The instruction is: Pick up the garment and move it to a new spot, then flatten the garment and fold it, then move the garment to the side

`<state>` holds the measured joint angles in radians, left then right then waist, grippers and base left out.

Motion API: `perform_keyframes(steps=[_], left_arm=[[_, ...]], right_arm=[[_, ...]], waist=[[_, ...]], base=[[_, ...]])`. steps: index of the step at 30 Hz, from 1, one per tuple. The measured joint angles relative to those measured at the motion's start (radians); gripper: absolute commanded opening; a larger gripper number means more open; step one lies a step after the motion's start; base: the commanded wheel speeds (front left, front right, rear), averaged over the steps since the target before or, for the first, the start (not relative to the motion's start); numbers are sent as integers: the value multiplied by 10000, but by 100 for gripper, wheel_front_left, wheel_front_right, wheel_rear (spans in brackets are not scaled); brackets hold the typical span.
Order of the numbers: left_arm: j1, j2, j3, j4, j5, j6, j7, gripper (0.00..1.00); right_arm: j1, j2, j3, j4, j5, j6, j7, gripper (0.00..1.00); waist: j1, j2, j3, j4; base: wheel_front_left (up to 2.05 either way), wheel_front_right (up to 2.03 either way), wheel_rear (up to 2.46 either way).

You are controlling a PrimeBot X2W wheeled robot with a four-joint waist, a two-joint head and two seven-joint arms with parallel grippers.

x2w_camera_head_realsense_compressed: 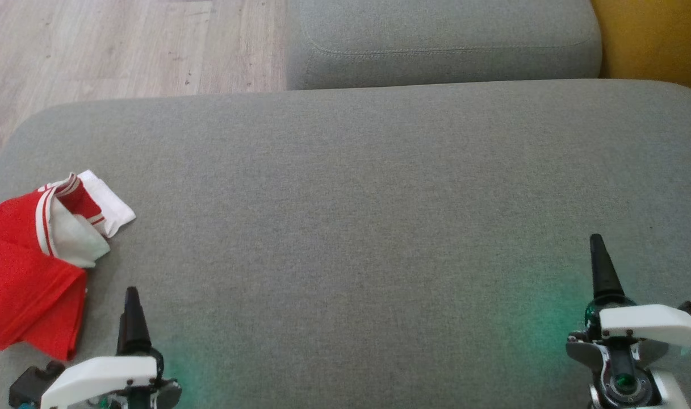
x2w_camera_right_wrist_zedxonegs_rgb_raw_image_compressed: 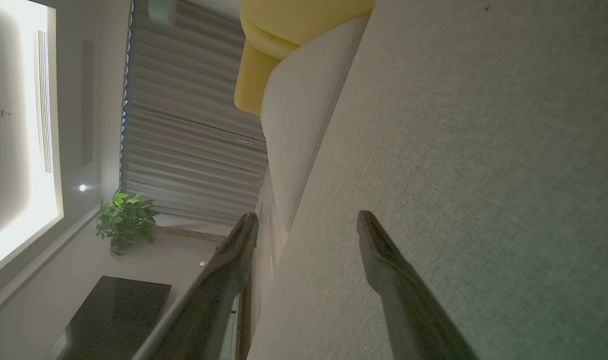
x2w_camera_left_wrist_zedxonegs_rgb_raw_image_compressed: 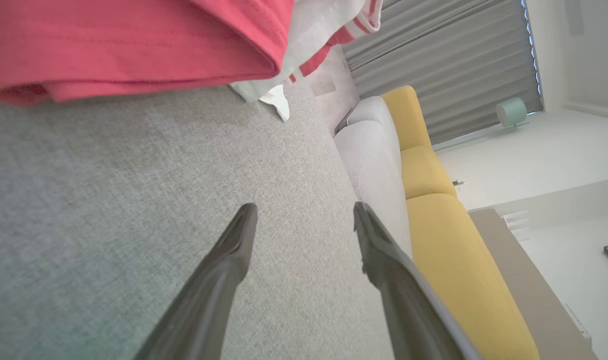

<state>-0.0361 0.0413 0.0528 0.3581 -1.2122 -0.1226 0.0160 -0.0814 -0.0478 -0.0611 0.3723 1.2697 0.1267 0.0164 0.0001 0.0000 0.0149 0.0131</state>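
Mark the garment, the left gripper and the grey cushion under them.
garment (x2w_camera_head_realsense_compressed: 21,272), head view, on its red cloth.
left gripper (x2w_camera_left_wrist_zedxonegs_rgb_raw_image_compressed: 304,210), left wrist view, midway between its open fingers.
grey cushion (x2w_camera_head_realsense_compressed: 379,199), head view, on a bare part of its top.

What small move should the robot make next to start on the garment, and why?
Probably swing the left claw toward the crumpled red-and-white garment. Both claws stand open and empty over the grey cushion, and the garment lies just left of it, far from the right claw.
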Motion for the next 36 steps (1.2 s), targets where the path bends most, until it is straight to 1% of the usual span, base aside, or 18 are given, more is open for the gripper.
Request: perform_keyframes(steps=[8, 15, 26, 29, 36], left_arm=[[-40, 15, -217, 73, 1223, 10, -234, 100], [-251, 81, -324, 130, 2226, 261, -441, 100], [-260, 163, -558, 178, 3653, 525, -732, 100], [-272, 186, -619, 178, 4031, 541, -825, 100], [-279, 278, -836, 211, 4895, 748, -1032, 100]], right_arm=[[-123, 2, 245, 142, -1248, 0, -228, 100], [-143, 6, 301, 226, -2280, 0, -430, 100], [-215, 27, 424, 242, -3900, 0, -727, 100], [-305, 31, 462, 261, -4328, 0, -828, 100], [-335, 35, 541, 320, -5265, 0, -1039, 100]], waist=[[0, 0, 4, 28], [0, 0, 30, 38], [0, 0, 74, 42], [0, 0, 80, 51], [0, 0, 102, 64]], base=[[0, 0, 0], [0, 0, 0], [0, 0, 0], [0, 0, 0], [0, 0, 0]])
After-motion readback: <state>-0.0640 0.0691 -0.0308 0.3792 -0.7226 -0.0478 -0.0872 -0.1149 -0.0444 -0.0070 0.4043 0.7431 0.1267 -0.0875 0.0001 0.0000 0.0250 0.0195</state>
